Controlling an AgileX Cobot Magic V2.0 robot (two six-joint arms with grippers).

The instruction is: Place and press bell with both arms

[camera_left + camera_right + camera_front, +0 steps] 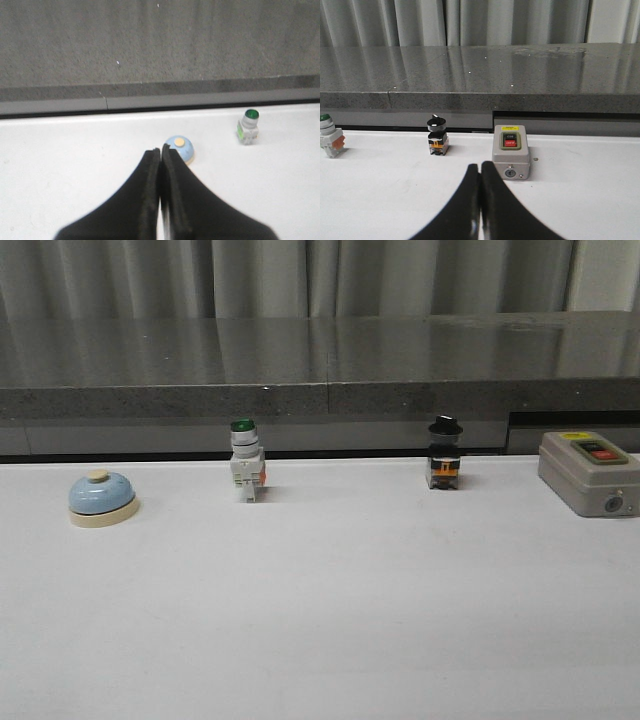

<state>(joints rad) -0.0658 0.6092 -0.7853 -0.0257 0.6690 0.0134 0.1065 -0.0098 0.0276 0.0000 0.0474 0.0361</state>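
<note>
Sitting near the left edge of the white counter, toward its back edge, the desk bell stands upright on its cream base, untouched, button up. Along that back edge run 3 other devices: a green-capped push-button switch, a black-knobbed selector switch, and a grey ON/OFF control box near the right edge.

Neither arm shows in the front view. Each wrist view shows its own fingers pressed together with nothing between them: the left gripper points at the bell from well short of it, the right gripper toward the control box.

Picking up the bell looks like the step in hand. The left jaws should part wider than the dome, then descend centred over it and close low, near the base rim, since the smooth dome would likely slip. Avoid knocking the button.
</note>
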